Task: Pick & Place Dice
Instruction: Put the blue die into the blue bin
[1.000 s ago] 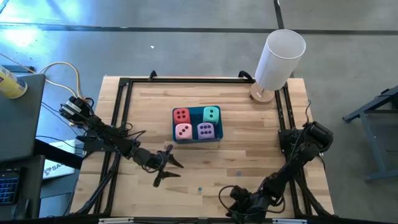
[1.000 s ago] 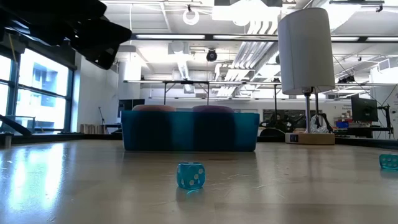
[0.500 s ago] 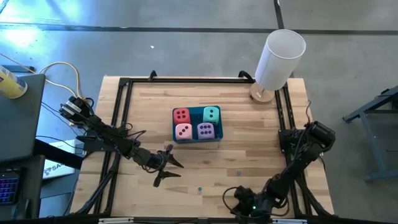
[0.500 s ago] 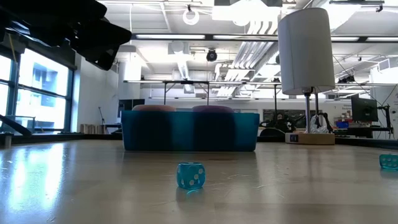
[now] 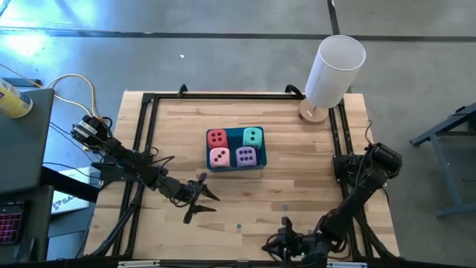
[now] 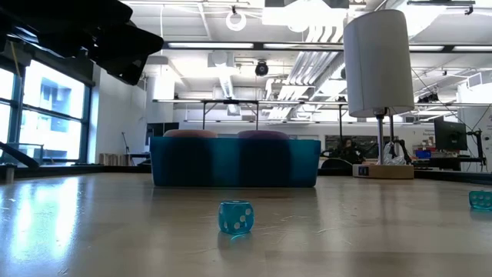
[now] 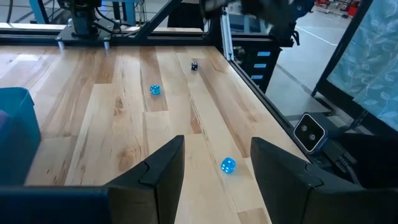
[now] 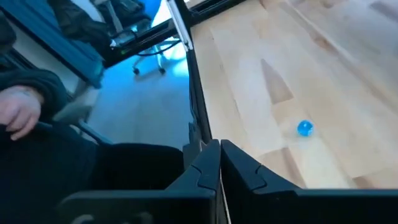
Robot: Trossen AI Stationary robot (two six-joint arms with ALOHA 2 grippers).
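The four large dice lie in the blue tray [image 5: 234,168] at the table's middle: red [image 5: 216,138], teal [image 5: 253,136], pink [image 5: 219,156] and purple [image 5: 246,156]. In the low view the tray [image 6: 234,161] hides all but the tops of two of them. My left gripper [image 5: 201,199] [image 7: 214,168] stands open above the table, near and left of the tray, nothing between its fingers. My right gripper [image 5: 274,244] [image 8: 219,163] is shut on nothing at the table's near edge, right of the middle.
Tiny blue dice lie on the wood: one near the front [image 5: 239,225] [image 6: 235,217], one farther right [image 6: 480,199]. A white cylinder [image 5: 335,67] on a wooden base stands at the far right corner. A person's hand [image 8: 18,112] shows beyond the near edge.
My right gripper has shut, risen a little and rolled about its own line at the table's near edge, with nothing in it. The dice and the tray stay where they were.
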